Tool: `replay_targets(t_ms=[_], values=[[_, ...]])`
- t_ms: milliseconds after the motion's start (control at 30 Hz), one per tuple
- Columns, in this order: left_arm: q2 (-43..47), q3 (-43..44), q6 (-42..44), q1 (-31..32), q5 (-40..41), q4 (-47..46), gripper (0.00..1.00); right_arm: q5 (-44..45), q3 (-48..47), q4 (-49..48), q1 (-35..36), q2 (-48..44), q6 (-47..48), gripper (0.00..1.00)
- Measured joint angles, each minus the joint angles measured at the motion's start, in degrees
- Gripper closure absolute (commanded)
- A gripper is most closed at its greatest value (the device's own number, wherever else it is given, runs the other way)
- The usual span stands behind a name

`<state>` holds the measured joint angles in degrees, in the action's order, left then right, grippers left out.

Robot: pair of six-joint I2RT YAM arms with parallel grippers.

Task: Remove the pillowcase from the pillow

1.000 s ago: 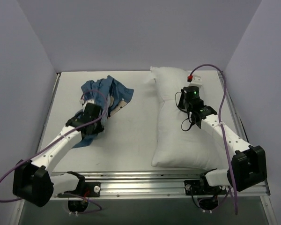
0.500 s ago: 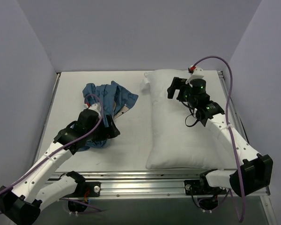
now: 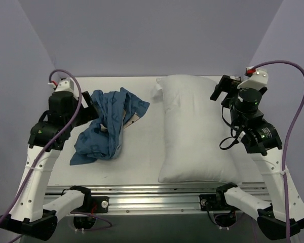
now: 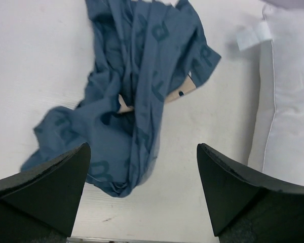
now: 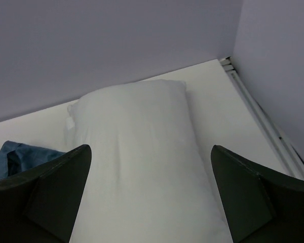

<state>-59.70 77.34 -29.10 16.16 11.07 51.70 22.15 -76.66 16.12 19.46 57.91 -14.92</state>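
The blue printed pillowcase (image 3: 109,129) lies crumpled in a heap on the left half of the white table, fully apart from the pillow (image 3: 195,131). That plain white, plump pillow lies lengthwise on the right half, with a small white tag (image 3: 156,90) at its far left corner. My left gripper (image 3: 91,110) hangs open above the heap's left side, and the left wrist view shows the pillowcase (image 4: 137,96) below it with nothing between its fingers (image 4: 50,187). My right gripper (image 3: 222,93) is raised, open and empty, over the pillow's far right corner, looking out across the pillow (image 5: 142,152).
Lilac walls close the table (image 3: 147,152) in at the back and on both sides. A metal rail (image 3: 157,195) with both arm bases runs along the near edge. Purple cables loop from both wrists.
Both grippers have opened, let go and risen. The left arm drew back to the left off the pillowcase and the right arm moved up and right off the pillow. The pillow sprang back plump.
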Motion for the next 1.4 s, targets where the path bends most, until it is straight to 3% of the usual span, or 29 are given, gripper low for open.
replay_targets(t_ms=[200, 367, 767, 1400], values=[[1.75, 13.11, 5.51, -3.15, 6.84, 3.45, 0.06, 8.87, -3.98, 5.66, 0.00, -7.19, 2.95, 0.00], [7.89, 18.43, 8.68, -3.15, 12.61, 4.28, 0.06, 12.22, -5.16, 7.58, 0.02, -15.45, 5.38, 0.00], [27.32, 14.82, 11.67, -3.15, 22.91, 3.17, 0.06, 14.58, -2.25, 9.60, 0.02, -29.24, 7.65, 0.00], [28.68, 10.27, 11.78, -2.34, 26.23, 4.70, 0.06, 14.53, 0.63, 10.27, 0.13, -32.39, 7.76, 0.00]])
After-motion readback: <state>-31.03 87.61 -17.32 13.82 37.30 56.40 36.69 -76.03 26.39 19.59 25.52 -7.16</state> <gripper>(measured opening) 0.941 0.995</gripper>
